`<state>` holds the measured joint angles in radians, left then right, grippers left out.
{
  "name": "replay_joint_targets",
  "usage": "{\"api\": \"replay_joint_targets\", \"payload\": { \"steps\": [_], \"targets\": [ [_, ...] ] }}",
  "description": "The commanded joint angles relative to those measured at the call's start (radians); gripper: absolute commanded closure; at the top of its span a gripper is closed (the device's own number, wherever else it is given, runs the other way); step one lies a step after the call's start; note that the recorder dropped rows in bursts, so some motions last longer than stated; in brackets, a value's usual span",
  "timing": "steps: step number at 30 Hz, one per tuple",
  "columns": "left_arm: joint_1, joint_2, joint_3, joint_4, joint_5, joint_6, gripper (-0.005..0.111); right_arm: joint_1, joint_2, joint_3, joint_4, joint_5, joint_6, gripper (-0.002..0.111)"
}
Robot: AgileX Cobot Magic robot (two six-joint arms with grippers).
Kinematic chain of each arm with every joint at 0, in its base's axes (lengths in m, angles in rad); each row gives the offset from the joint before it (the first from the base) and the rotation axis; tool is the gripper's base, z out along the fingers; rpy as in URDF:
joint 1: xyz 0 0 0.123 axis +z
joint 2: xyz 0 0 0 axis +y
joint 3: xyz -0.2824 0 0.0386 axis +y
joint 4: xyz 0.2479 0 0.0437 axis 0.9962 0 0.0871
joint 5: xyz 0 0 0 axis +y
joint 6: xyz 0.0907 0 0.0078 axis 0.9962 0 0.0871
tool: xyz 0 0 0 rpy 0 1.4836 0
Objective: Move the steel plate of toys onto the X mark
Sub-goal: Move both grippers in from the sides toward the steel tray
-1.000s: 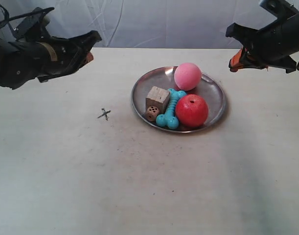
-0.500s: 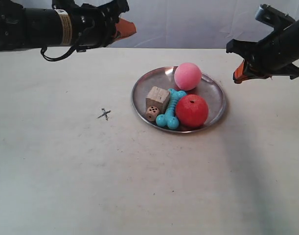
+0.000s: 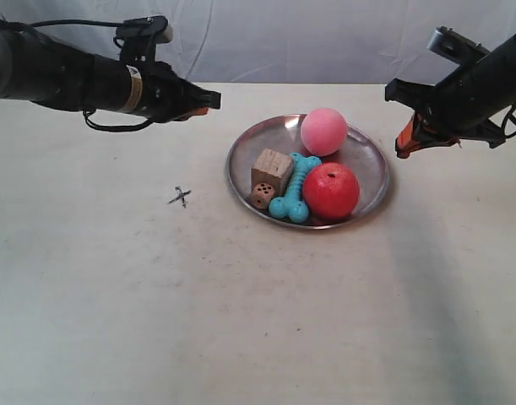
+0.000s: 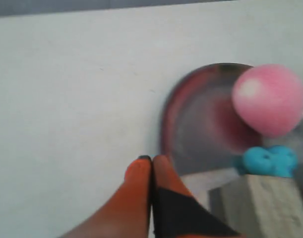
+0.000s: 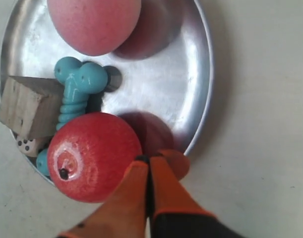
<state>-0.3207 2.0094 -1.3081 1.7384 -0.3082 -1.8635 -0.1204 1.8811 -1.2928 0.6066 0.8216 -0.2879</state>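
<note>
Hovering on opposite sides of the steel plate [image 3: 256, 139], left gripper [image 3: 209, 107] and right gripper [image 3: 403, 148] both have their jaws pressed together.
A pale label [image 3: 136, 80] bands the left arm, its print too small to read. That arm reaches nearly level along the desk's [image 3: 241, 321] far edge; the right arm slants down beside the plate's rim. The plate sits near the far edge, holding a pink ball [image 3: 323, 131], red ball [image 3: 331, 191], turquoise bone [image 3: 295, 187], wooden cube [image 3: 272, 169] and die [image 3: 262, 196]. The X mark [image 3: 181, 197] lies near it, apart.
</note>
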Motion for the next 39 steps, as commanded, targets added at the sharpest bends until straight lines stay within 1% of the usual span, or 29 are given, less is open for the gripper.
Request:
{"api": "replay_joint_targets", "payload": {
  "steps": [1,2,3,4,7,10,12,13,15,19,21,23,24,26,31,34,37,39],
  "targets": [
    [-0.002,-0.027,-0.009,0.006,0.221,0.156,0.107,-0.005,-0.044,-0.009,-0.021,0.008,0.000,0.109],
    [-0.002,-0.027,-0.011,0.006,0.274,0.200,0.107,-0.005,-0.052,-0.009,-0.021,0.006,0.000,0.109],
    [-0.002,-0.027,-0.013,0.006,0.299,0.231,0.107,-0.005,-0.060,-0.009,-0.021,0.002,0.000,0.109],
    [-0.002,-0.027,-0.012,0.006,0.298,0.253,0.107,-0.005,-0.066,-0.009,-0.021,0.000,0.000,0.109],
    [0.004,-0.031,-0.012,0.006,0.260,0.194,0.107,-0.005,-0.080,-0.009,-0.021,-0.004,0.000,0.109],
    [0.004,-0.016,-0.012,0.006,0.269,0.265,0.107,-0.005,-0.085,-0.009,-0.021,-0.004,0.000,0.109],
    [0.004,-0.011,-0.001,0.006,0.264,0.267,0.107,-0.005,-0.084,-0.009,-0.022,0.007,0.000,0.109],
    [0.009,-0.011,0.009,0.006,0.235,0.261,0.107,-0.005,-0.084,-0.009,-0.029,0.016,0.000,0.109],
    [0.009,-0.019,0.018,0.006,0.154,0.198,0.107,-0.005,-0.084,-0.009,-0.050,0.032,0.000,0.109],
    [0.009,-0.042,0.018,0.006,-0.073,-0.096,0.107,-0.006,-0.084,-0.009,-0.050,0.047,0.000,0.109],
    [0.011,-0.049,0.018,0.006,-0.204,-0.216,0.107,-0.006,-0.084,-0.009,-0.050,0.047,0.000,0.109],
    [0.017,-0.054,0.018,0.006,-0.330,-0.230,0.107,-0.006,-0.084,-0.009,-0.050,0.047,0.000,0.109],
    [0.022,-0.057,0.018,-0.022,-0.394,-0.230,0.107,-0.006,-0.084,-0.009,-0.050,0.047,0.000,0.109],
    [0.033,-0.068,0.018,-0.116,-0.524,-0.230,0.107,-0.006,-0.084,-0.009,-0.050,0.058,0.000,0.109],
    [0.090,-0.075,0.018,-0.378,-0.895,-0.230,0.107,-0.006,-0.084,-0.009,-0.050,0.084,0.000,0.109],
    [0.108,-0.091,0.020,-0.475,-0.913,-0.230,0.107,-0.006,-0.084,-0.009,-0.050,0.086,0.000,0.109],
    [0.108,-0.127,0.021,-0.475,-0.913,-0.230,0.107,-0.006,-0.084,-0.009,-0.050,0.086,0.000,0.109],
    [0.108,-0.147,0.021,-0.417,-0.913,-0.226,0.107,-0.006,-0.084,-0.009,-0.048,0.086,0.000,0.109]
  ]
}}
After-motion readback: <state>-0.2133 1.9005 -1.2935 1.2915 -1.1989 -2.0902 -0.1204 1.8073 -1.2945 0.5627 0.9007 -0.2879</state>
